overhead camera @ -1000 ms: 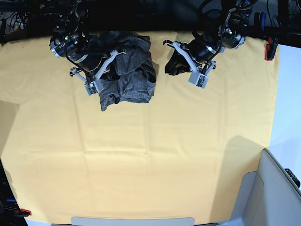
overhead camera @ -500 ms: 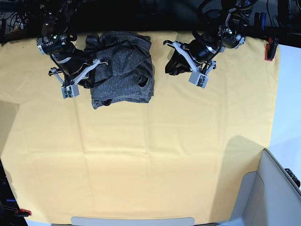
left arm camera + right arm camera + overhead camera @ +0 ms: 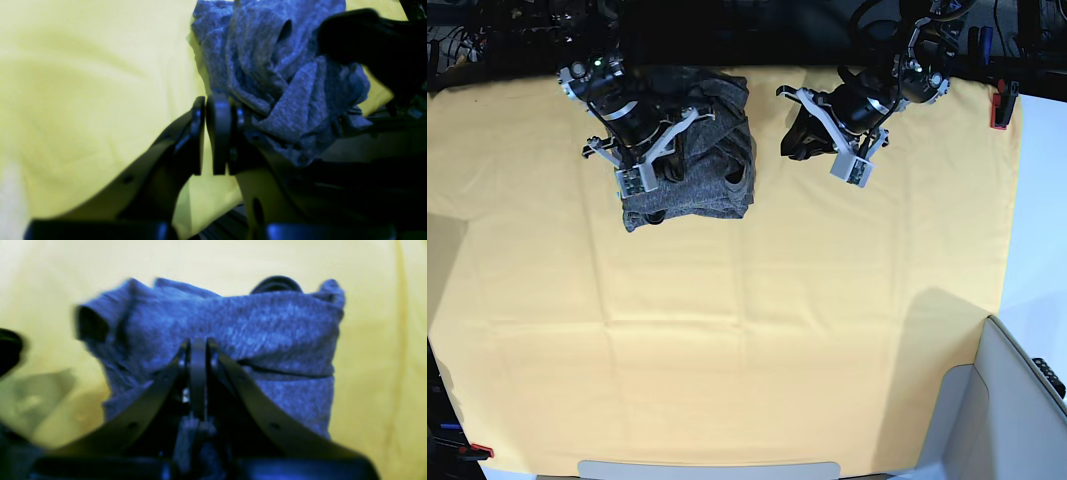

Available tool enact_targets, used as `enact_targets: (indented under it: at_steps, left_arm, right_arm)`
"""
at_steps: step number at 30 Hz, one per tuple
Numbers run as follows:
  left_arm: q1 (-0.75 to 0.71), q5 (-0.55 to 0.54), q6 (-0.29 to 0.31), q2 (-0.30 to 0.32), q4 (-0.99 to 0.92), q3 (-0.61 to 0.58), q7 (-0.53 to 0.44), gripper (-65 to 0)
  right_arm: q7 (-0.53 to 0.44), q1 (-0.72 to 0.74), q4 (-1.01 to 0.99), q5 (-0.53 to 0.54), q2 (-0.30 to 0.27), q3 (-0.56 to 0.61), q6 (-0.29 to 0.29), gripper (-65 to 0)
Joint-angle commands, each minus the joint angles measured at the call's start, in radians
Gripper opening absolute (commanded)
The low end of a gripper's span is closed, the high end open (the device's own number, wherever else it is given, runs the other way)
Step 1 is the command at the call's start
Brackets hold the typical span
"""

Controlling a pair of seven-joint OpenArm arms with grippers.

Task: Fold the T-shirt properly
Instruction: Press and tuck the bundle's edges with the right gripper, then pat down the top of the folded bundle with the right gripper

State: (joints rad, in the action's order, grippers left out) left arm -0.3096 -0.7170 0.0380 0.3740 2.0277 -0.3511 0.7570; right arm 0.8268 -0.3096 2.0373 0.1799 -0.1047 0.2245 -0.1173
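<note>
On the near side: bare yellow-orange table cloth [image 3: 747, 330].
Further back: T-shirt [image 3: 697, 160], a bunched grey bundle near the far edge.
Right gripper [image 3: 662, 165]: pressed together, over the bundle.
Left gripper [image 3: 802, 140]: fingers nearly touching, empty, beside the bundle.

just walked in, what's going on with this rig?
Two arms are folding a dark grey T-shirt, now a compact bundle near the far edge of the yellow table cloth. The right gripper is over the bundle, jaws shut. The left gripper sits off to the side over bare cloth, jaws nearly together and holding nothing. The fold looks rumpled rather than neat.
</note>
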Motion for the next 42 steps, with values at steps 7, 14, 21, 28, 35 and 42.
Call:
enact_targets:
  at_steps: [7, 14, 21, 28, 35, 42]
  left_arm:
    - [0.008, -0.003, 0.007, 0.004, 0.012, 0.005, -0.023, -62.0]
    - [0.01, -0.003, 0.007, 0.004, 0.011, 0.005, -0.023, -62.0]
    - [0.01, -0.003, 0.007, 0.004, 0.008, 0.005, -0.023, -62.0]
    - [0.005, -0.003, 0.007, 0.004, 0.005, 0.007, -0.023, -62.0]
    - [0.002, -0.003, 0.007, 0.004, 0.005, 0.007, -0.021, -62.0]
    - [0.002, -0.003, 0.007, 0.004, 0.003, 0.007, -0.018, -62.0]
  right_arm:
    - [-0.019, -0.035, 0.018, -0.254, 0.007, 0.201, 0.029, -65.0]
    - [-0.017, -0.069, 0.02, -0.273, 0.0, 0.352, 0.021, -65.0]
    - [-0.079, -0.052, 0.021, -0.271, -0.063, 0.441, 0.02, -65.0]
    - [-0.217, -0.055, 0.023, -0.276, -0.066, 0.375, 0.127, -65.0]
    - [-0.243, -0.084, 0.023, -0.349, -0.025, 0.241, 0.321, -65.0]
    - [-0.159, -0.162, 0.021, -0.552, 0.026, 0.243, 0.322, -65.0]
